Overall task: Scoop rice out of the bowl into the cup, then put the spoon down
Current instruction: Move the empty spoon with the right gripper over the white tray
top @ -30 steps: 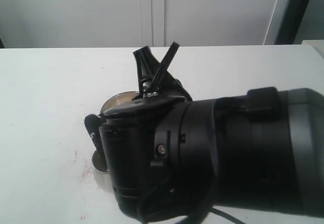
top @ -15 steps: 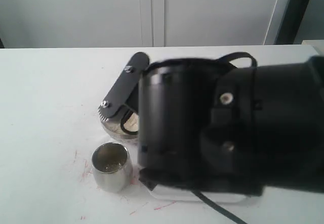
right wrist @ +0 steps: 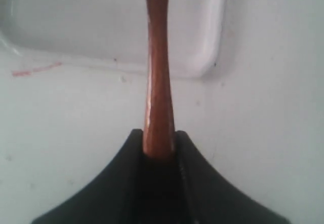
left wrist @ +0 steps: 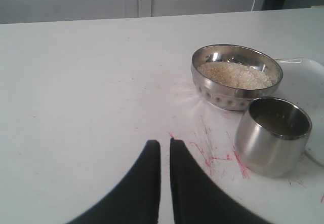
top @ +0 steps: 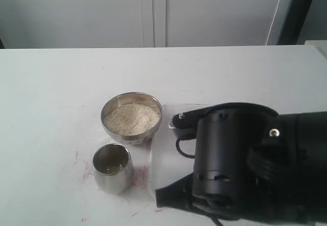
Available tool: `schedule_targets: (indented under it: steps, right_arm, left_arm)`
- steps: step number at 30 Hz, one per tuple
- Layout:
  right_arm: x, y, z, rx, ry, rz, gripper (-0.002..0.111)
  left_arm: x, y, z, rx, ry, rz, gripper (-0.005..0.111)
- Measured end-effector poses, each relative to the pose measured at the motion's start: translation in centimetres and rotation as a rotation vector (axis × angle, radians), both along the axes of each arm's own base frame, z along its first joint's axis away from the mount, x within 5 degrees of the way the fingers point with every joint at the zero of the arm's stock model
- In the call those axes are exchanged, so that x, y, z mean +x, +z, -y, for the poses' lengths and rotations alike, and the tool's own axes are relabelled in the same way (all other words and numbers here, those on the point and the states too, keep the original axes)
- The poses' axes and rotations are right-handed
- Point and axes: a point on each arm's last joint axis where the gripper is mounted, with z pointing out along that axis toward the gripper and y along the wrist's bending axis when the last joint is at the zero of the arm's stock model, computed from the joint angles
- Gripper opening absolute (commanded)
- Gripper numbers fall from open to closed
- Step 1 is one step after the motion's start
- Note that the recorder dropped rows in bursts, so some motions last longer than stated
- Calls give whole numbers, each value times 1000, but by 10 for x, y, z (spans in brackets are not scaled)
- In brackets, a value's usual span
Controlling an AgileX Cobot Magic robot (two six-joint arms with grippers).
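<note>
Right jaws hold the spoon (right wrist: 158, 72) over the tray (right wrist: 76, 31) beside the bowl (left wrist: 225, 96)

— Where's the main camera?
— Above the table (top: 51, 83), tilted down toward the wall; the right arm (top: 245, 170) crowds it.
— And the wrists?
— Left points sideways, sharing bowl (left wrist: 236, 77) and cup (left wrist: 272, 135); right hugs the spoon (right wrist: 158, 82).

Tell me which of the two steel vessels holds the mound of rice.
The bowl, the wider, shallower one, heaped with off-white rice. The narrower cup beside it shows no such mound.
</note>
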Motion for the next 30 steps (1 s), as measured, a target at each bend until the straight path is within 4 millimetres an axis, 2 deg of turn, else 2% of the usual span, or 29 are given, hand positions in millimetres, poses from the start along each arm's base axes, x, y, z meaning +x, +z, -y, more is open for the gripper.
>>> schedule_targets:
  steps: [3,8,10,22,30]
  right_arm:
    - [28,5,7,99,-31,85,0]
    - [62,10,27,188,-94,108,0]
    - [69,7,31,193,-111,91,0]
    - [88,-49,9,213,-74,-54,0]
    - [95,-66,6,187,-42,-60,0]
  left_arm:
    - [0,0,0,0,0,0,14]
    - [0,0,0,0,0,0,14]
    - [0,0,0,0,0,0,14]
    - [0,0,0,0,0,0,14]
    - [0,0,0,0,0,0,14]
